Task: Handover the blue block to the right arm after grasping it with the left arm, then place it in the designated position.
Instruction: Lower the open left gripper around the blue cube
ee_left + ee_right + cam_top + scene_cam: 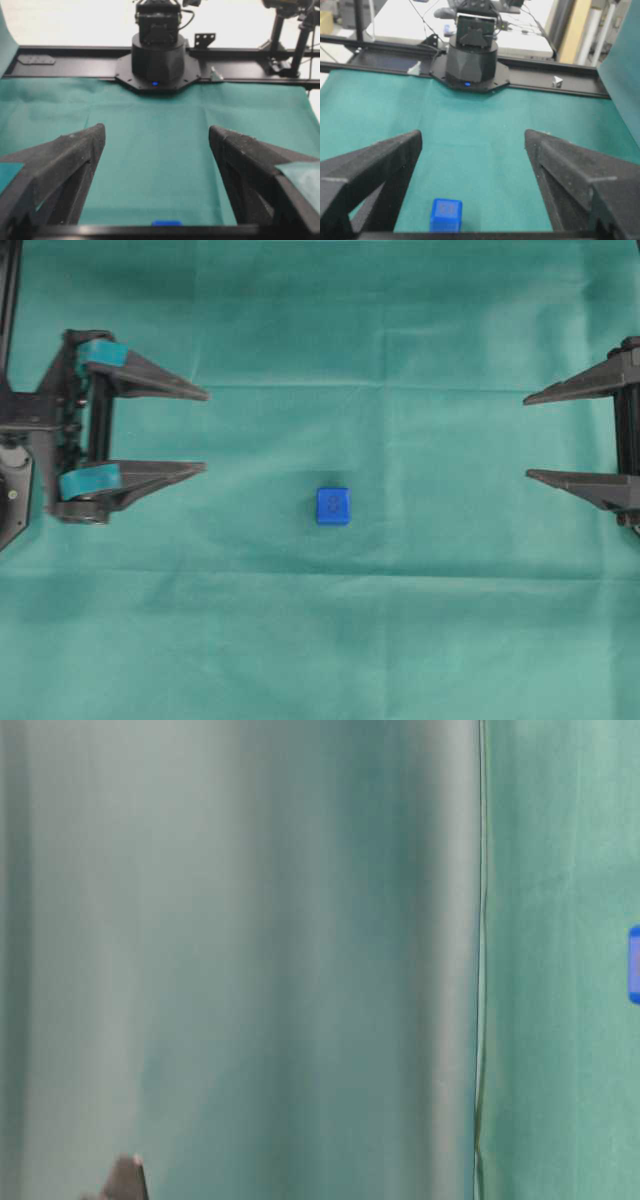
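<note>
The blue block (333,506) is a small cube resting on the green cloth near the middle, a dark symbol on its top face. My left gripper (205,431), with teal tape on its fingers, stands open at the far left, well clear of the block. At the far right my right gripper (527,437), plain black, is open too. In the left wrist view the left gripper (157,130) holds nothing, and the blue block (167,222) is a sliver at the bottom edge. The right gripper (473,134) is empty, with the blue block (446,214) low between its fingers. I cannot make out the designated position.
Green cloth (320,640) covers the whole table. Each wrist view shows the opposite arm's black base (157,55) (470,60) on a black rail at the far edge. The table-level view is mostly blurred cloth, with the blue block (634,965) at its right edge.
</note>
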{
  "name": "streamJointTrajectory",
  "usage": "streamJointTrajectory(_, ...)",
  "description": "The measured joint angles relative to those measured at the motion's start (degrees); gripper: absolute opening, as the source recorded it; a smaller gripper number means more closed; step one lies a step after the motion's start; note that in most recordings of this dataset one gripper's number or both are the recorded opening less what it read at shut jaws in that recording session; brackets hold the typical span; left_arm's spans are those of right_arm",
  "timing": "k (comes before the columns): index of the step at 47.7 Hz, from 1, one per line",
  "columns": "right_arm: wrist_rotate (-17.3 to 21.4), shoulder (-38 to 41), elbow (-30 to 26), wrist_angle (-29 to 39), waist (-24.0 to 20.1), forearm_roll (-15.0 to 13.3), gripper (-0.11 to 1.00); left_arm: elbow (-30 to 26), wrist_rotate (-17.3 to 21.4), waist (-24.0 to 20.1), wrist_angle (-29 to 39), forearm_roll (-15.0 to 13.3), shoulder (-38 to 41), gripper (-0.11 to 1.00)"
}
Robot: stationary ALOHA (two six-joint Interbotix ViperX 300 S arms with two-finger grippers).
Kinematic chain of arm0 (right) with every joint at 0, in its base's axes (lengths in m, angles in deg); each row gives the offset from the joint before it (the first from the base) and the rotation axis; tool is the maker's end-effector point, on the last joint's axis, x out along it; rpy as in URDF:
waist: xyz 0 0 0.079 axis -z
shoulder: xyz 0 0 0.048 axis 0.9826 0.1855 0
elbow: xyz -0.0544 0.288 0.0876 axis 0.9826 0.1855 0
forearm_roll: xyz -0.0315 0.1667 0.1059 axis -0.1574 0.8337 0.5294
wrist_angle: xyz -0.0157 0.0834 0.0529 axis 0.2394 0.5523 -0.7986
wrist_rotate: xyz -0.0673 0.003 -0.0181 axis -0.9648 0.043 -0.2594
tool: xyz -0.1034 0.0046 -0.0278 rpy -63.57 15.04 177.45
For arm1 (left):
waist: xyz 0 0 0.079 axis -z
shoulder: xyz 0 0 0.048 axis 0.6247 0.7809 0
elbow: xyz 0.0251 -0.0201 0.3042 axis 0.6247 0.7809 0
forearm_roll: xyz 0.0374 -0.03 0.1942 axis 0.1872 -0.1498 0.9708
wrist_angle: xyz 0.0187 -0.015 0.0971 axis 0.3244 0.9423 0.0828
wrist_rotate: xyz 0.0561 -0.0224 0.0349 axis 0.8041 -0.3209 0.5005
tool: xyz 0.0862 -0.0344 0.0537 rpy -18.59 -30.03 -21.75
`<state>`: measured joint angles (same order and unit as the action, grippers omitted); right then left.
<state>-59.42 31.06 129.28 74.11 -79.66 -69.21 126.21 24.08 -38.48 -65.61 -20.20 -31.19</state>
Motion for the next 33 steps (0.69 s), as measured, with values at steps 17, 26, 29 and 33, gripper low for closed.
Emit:
streamJointTrajectory(17, -0.09, 0.18, 0.00, -0.09, 0.00, -0.44, 0.94, -8.17, 0.09, 0.09, -1.14, 0.00, 11.16, 1.00)
streamJointTrajectory(26, 0.00, 0.09, 0.00, 0.00, 0.00, -0.44, 0.94, -12.92, 0.09, 0.09, -1.14, -0.09, 16.35, 1.00)
streamJointTrajectory(29, -0.09, 0.18, 0.00, -0.09, 0.00, -0.44, 0.94, -14.41, 0.18, 0.09, -0.88, 0.00, 17.75, 1.00)
streamJointTrajectory(33, -0.09, 0.18, 0.00, 0.00, 0.00, -0.44, 0.94, -16.17, 0.26, 0.09, -0.53, 0.00, 19.34, 1.00)
